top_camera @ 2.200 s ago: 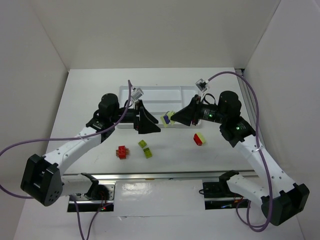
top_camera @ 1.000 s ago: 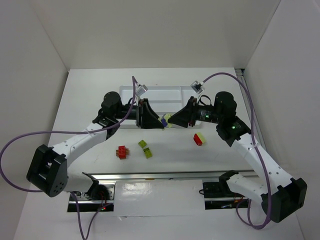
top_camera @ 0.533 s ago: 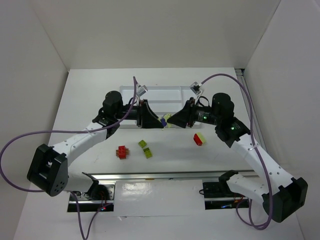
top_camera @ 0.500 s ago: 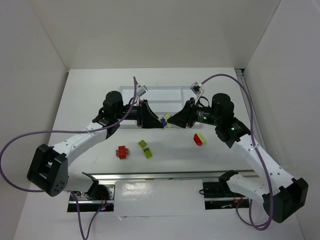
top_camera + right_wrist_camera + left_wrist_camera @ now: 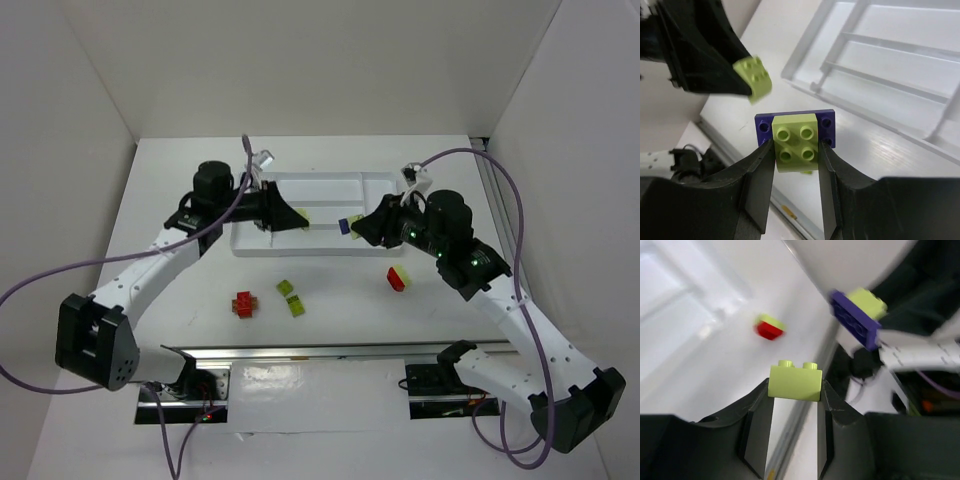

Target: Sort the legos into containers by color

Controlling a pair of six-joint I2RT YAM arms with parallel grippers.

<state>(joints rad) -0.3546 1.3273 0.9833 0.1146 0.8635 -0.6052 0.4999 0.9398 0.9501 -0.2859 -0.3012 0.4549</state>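
Observation:
My left gripper [image 5: 298, 221] hangs over the white tray [image 5: 320, 190], shut on a yellow-green lego [image 5: 795, 382]. A little to its right my right gripper [image 5: 350, 226] is shut on a second yellow-green lego [image 5: 795, 142] that is stuck on a dark purple plate [image 5: 827, 125]. A small gap separates the two held pieces. In the right wrist view the left gripper's lego [image 5: 754, 75] shows at upper left, and the tray's compartments [image 5: 900, 55] at upper right look bare.
On the table in front of the tray lie a red lego cluster [image 5: 243, 303], a yellow-green lego cluster [image 5: 291, 297] and a red lego with a yellow-green top [image 5: 399, 278]. The arm bases and a metal rail [image 5: 320, 352] run along the near edge.
The grippers met at the tray's front edge on one joined piece. They have since pulled apart: the left drew back left with a yellow-green lego, the right keeps the purple plate and its lego.

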